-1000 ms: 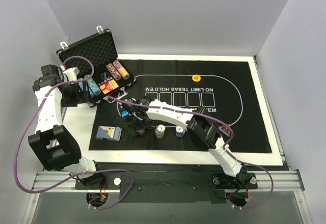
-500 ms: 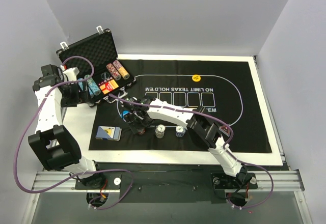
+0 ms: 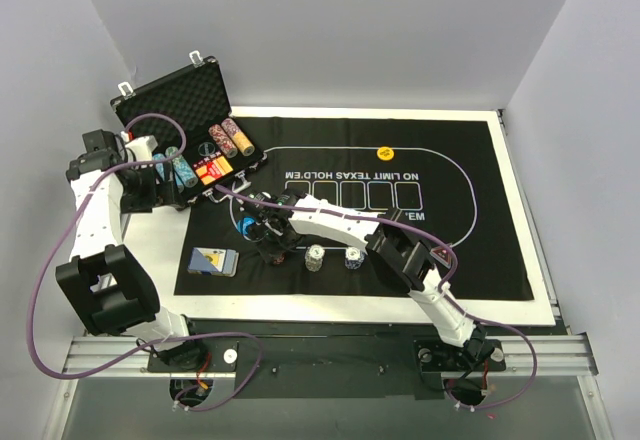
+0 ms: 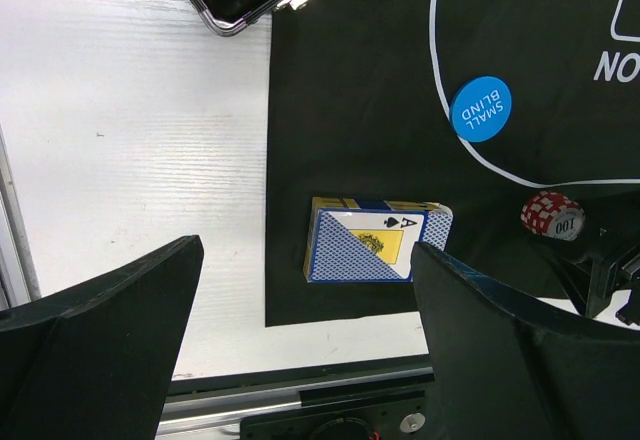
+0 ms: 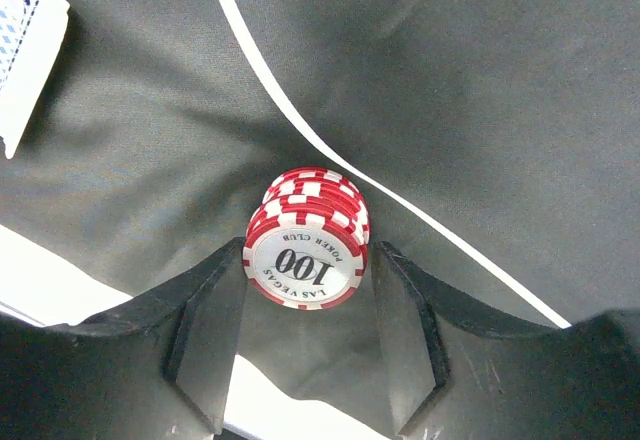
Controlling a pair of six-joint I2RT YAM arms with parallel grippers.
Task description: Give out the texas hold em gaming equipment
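A red-and-white stack of poker chips, its top chip marked 100, stands on the black felt mat. My right gripper straddles it: the left finger touches its edge and a narrow gap shows at the right finger. The jaws are slightly open. In the top view this gripper is low over the mat's near left. My left gripper is open and empty, held high beside the case. Its view shows the blue-backed card deck, a blue disc button and the red stack.
Two more chip stacks stand right of the right gripper. The deck lies near the mat's left corner. A yellow button sits at the far side. The open black case holds rolls of chips.
The right gripper has shifted only slightly around the red stack. The left arm has barely moved.
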